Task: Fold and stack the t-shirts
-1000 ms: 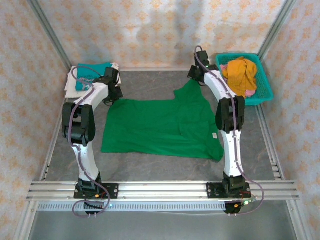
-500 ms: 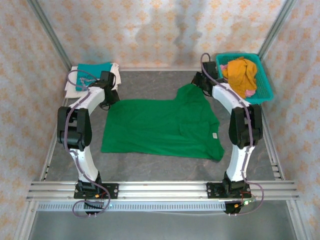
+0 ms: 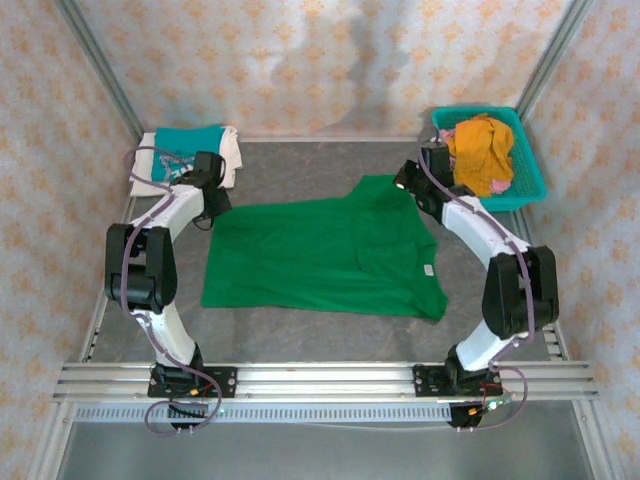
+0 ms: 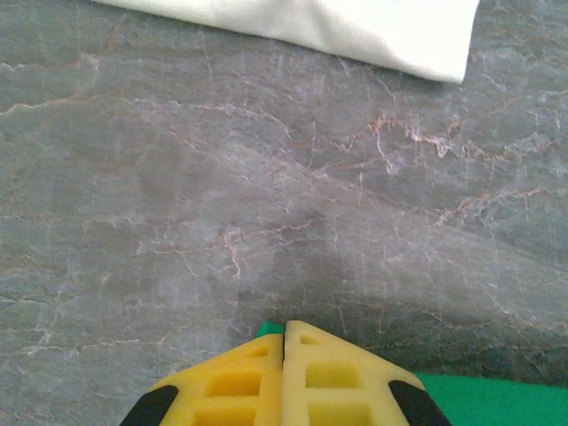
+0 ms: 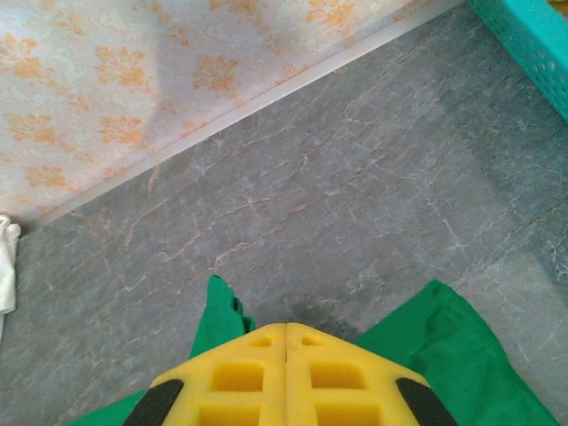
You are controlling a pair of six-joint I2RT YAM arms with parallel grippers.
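The deep-green t-shirt (image 3: 320, 255) lies spread flat across the middle of the table. My left gripper (image 3: 210, 207) is shut on its far left corner; a tip of green cloth (image 4: 269, 329) pokes out beside the closed yellow fingers (image 4: 328, 373). At the shirt's far right sleeve my right gripper (image 3: 403, 184) is shut on the cloth, with green fabric (image 5: 444, 328) showing on both sides of its fingers (image 5: 240, 377). At the back left the teal t-shirt (image 3: 185, 142) rests folded on the white t-shirt (image 3: 232, 150), whose edge (image 4: 355, 22) lies just beyond my left gripper (image 4: 284, 323).
A teal basket (image 3: 530, 160) holding an orange cloth (image 3: 480, 150) stands at the back right, its corner (image 5: 524, 27) close to my right gripper (image 5: 286, 326). Patterned walls close in the back and both sides. Metal rails run along the near edge.
Both arms have swung outward and drawn back from the far wall. The shirt's far corners came with them, the left corner shifting left and the right sleeve right and nearer.
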